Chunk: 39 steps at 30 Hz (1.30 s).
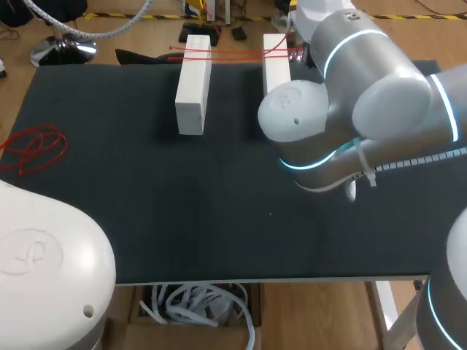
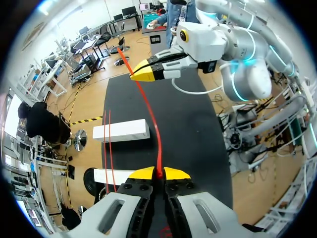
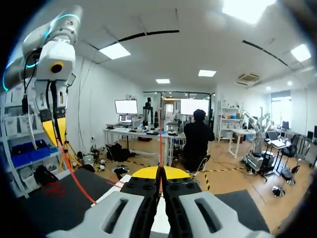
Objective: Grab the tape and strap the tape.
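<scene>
A thin red tape strand (image 2: pixel 152 119) hangs slack between my two grippers above the black table (image 1: pixel 146 219). My left gripper (image 2: pixel 158 173) is shut on one end of it. My right gripper (image 2: pixel 147 70) is shut on the tape farther along, its yellow tips pinched together. In the right wrist view, my right gripper (image 3: pixel 159 172) is shut with a fine red line rising from its tips, and the left gripper (image 3: pixel 55 130) hangs beside it with the red tape (image 3: pixel 74 173) slanting down from it. Neither gripper shows in the head view, where the right arm (image 1: pixel 350 109) covers the spot.
Two white blocks (image 1: pixel 193 84) (image 1: pixel 276 62) lie side by side at the table's far edge, with more red strands (image 1: pixel 226 51) across them. A loose red tangle (image 1: pixel 33 149) sits at the table's left edge. My left arm's housing (image 1: pixel 44 270) fills the near left corner.
</scene>
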Available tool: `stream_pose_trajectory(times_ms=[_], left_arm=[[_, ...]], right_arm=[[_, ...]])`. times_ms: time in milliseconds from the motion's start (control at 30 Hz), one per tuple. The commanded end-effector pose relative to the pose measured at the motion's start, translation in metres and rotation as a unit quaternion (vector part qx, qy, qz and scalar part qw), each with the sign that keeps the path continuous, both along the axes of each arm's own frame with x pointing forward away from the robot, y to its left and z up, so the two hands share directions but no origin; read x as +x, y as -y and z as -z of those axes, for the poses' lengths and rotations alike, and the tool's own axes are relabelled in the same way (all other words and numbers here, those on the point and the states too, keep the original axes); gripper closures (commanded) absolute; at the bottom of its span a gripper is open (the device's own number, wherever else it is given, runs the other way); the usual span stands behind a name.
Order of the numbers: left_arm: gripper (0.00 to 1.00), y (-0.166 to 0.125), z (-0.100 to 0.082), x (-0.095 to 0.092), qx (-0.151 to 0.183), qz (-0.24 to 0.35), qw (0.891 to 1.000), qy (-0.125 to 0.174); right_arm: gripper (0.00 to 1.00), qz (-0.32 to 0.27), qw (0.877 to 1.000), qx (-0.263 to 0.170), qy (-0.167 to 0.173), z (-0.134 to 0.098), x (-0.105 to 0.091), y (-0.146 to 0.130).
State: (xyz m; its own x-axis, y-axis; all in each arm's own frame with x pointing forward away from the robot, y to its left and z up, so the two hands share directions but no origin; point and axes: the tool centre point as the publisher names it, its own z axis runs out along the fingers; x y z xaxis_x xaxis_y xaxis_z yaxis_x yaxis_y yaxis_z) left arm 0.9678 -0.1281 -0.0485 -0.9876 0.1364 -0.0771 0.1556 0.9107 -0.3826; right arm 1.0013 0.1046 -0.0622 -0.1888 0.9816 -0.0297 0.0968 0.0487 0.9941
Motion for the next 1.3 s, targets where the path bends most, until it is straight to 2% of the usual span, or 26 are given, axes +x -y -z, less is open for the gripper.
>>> stream_pose_trajectory(times_ms=[33, 533, 600, 633, 667, 733, 833, 900, 967, 1033, 1067, 1100, 1167, 1200, 1233, 1300], left_arm=[[1.0, 0.0, -0.001, 0.0, 0.002, 0.0, 1.0, 0.0], [1.0, 0.0, -0.001, 0.0, 0.002, 0.0, 1.0, 0.0], [1.0, 0.0, -0.001, 0.0, 0.002, 0.0, 1.0, 0.0], [1.0, 0.0, -0.001, 0.0, 0.002, 0.0, 1.0, 0.0], [1.0, 0.0, -0.001, 0.0, 0.002, 0.0, 1.0, 0.0], [1.0, 0.0, -0.001, 0.0, 0.002, 0.0, 1.0, 0.0], [1.0, 0.0, -0.001, 0.0, 0.002, 0.0, 1.0, 0.0], [1.0, 0.0, -0.001, 0.0, 0.002, 0.0, 1.0, 0.0], [1.0, 0.0, -0.001, 0.0, 0.002, 0.0, 1.0, 0.0], [1.0, 0.0, -0.001, 0.0, 0.002, 0.0, 1.0, 0.0], [1.0, 0.0, -0.001, 0.0, 0.002, 0.0, 1.0, 0.0], [1.0, 0.0, -0.001, 0.0, 0.002, 0.0, 1.0, 0.0], [1.0, 0.0, -0.001, 0.0, 0.002, 0.0, 1.0, 0.0], [1.0, 0.0, -0.001, 0.0, 0.002, 0.0, 1.0, 0.0], [1.0, 0.0, -0.001, 0.0, 0.002, 0.0, 1.0, 0.0], [1.0, 0.0, -0.001, 0.0, 0.002, 0.0, 1.0, 0.0]], right_arm=[[1.0, -0.015, 0.998, -0.05, -0.017, -0.011, -0.001, 0.0], [1.0, -0.015, 0.998, -0.05, -0.017, -0.011, -0.001, 0.0], [1.0, -0.024, 0.997, -0.079, -0.01, -0.015, -0.003, -0.01], [1.0, -0.031, 0.993, -0.111, -0.005, -0.018, -0.004, -0.015], [1.0, -0.044, 0.987, -0.153, 0.009, -0.021, -0.007, -0.021], [1.0, -0.049, 0.977, -0.205, 0.017, -0.026, -0.011, -0.03], [1.0, -0.049, 0.954, -0.291, 0.042, -0.028, -0.017, -0.041], [1.0, -0.046, 0.929, -0.361, 0.068, -0.03, -0.022, -0.047], [1.0, -0.034, 0.915, -0.396, 0.072, -0.033, -0.025, -0.05], [1.0, -0.021, 0.895, -0.436, 0.09, -0.038, -0.028, -0.052], [1.0, -0.019, 0.891, -0.445, 0.087, -0.039, -0.029, -0.052], [1.0, -0.012, 0.88, -0.466, 0.089, -0.04, -0.029, -0.052], [1.0, -0.005, 0.87, -0.483, 0.093, -0.045, -0.032, -0.052], [1.0, 0.0, 0.859, -0.502, 0.095, -0.046, -0.033, -0.051], [1.0, 0.0, 0.856, -0.508, 0.093, -0.047, -0.034, -0.05], [1.0, 0.0, 0.84, -0.535, 0.086, -0.05, -0.036, -0.048]])
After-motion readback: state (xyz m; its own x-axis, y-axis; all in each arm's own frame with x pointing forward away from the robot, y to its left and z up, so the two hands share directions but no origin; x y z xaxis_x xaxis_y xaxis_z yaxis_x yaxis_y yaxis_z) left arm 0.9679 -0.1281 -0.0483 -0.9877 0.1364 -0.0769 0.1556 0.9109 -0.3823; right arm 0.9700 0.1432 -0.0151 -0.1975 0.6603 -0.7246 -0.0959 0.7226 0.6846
